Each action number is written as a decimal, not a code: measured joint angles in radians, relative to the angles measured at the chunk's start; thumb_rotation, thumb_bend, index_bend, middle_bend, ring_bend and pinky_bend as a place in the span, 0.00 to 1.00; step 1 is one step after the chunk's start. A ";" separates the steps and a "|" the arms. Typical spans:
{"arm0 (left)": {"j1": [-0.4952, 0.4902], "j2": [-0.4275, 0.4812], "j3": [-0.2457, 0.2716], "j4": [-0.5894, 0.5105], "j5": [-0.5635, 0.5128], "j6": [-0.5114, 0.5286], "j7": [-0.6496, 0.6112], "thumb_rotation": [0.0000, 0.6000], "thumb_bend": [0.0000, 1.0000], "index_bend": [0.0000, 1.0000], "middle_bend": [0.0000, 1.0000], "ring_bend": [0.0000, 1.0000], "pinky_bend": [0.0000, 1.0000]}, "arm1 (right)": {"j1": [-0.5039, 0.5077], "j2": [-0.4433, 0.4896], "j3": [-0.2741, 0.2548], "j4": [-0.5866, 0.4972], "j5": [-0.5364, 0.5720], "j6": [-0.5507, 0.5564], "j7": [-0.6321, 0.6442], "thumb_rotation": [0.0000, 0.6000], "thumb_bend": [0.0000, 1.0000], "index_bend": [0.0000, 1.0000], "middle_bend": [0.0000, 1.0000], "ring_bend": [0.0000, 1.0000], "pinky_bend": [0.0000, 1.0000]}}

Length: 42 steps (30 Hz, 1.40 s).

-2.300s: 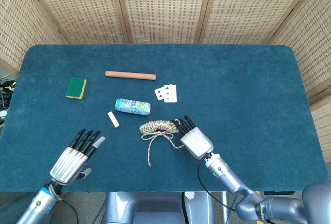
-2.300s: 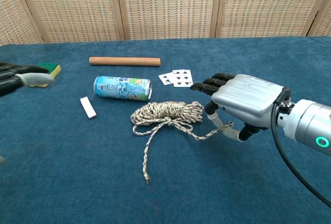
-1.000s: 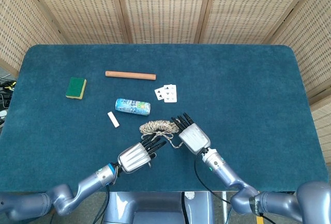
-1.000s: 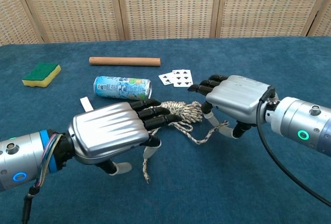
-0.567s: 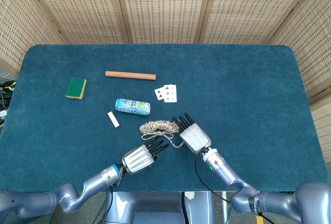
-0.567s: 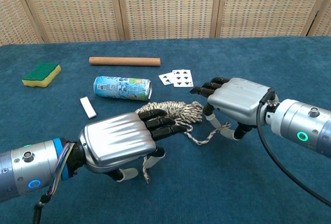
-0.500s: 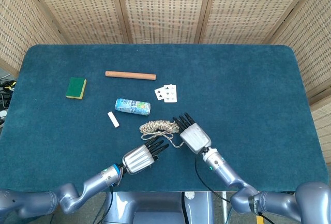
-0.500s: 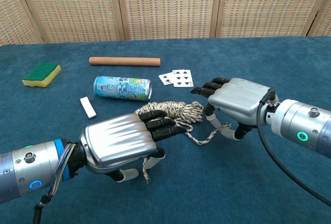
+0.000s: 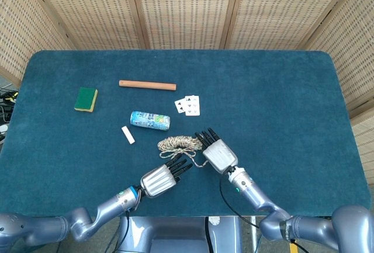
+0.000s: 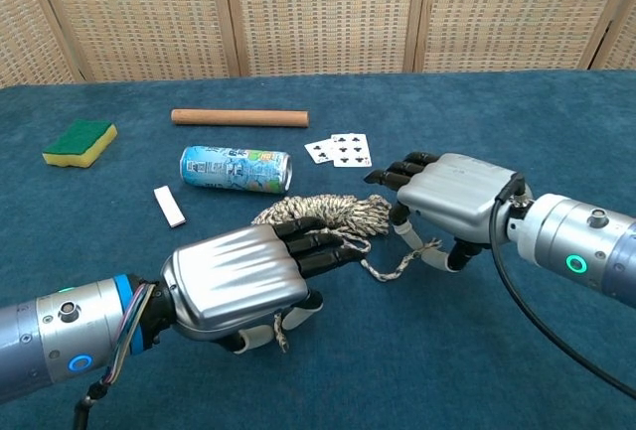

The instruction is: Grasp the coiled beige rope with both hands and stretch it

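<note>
While only your right hand has a sure hold so far, both are at the rope, so the grasp is half made and the whole stretch is left; your left hand [image 10: 238, 286] lies palm down over the near loose tail, its dark fingers [image 10: 320, 241] extended side by side onto the near edge of the coil, and whether the thumb below pinches a strand cannot be told from here; the beige rope [image 10: 333, 214] sits still coiled on the desk [image 10: 556, 132] between the two hands, just in front of the drinks can [image 10: 236, 169], a rough, mottled twisted cord bundled in a loose oval with a knotted strand trailing toward you; your right hand [image 10: 455, 194] rests at the coil's right end, fingers together and curled down at it, the thumb and a finger holding the trailing strand; the desk's blue covering looks like soft felt.
</note>
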 measured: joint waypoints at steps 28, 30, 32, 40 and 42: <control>-0.007 -0.017 0.009 -0.020 -0.055 -0.017 0.080 1.00 0.44 0.65 0.00 0.00 0.00 | -0.008 0.010 -0.004 0.001 -0.011 0.001 0.023 1.00 0.43 0.65 0.00 0.00 0.00; -0.007 -0.017 0.009 -0.021 -0.057 -0.015 0.081 1.00 0.45 0.65 0.00 0.00 0.00 | -0.009 0.010 -0.005 0.002 -0.013 0.002 0.024 1.00 0.43 0.65 0.00 0.00 0.00; -0.006 -0.015 0.008 -0.022 -0.061 -0.015 0.084 1.00 0.47 0.65 0.00 0.00 0.00 | -0.009 0.010 -0.005 0.003 -0.014 0.002 0.025 1.00 0.43 0.65 0.00 0.00 0.00; 0.010 0.023 0.002 -0.050 -0.085 0.008 0.093 1.00 0.47 0.66 0.00 0.00 0.00 | -0.015 0.014 -0.002 0.006 -0.022 0.018 0.034 1.00 0.43 0.65 0.00 0.00 0.00; 0.021 0.055 -0.001 -0.057 -0.085 0.040 0.085 1.00 0.47 0.66 0.00 0.00 0.00 | -0.018 0.026 0.001 0.004 -0.028 0.032 0.035 1.00 0.43 0.66 0.00 0.00 0.00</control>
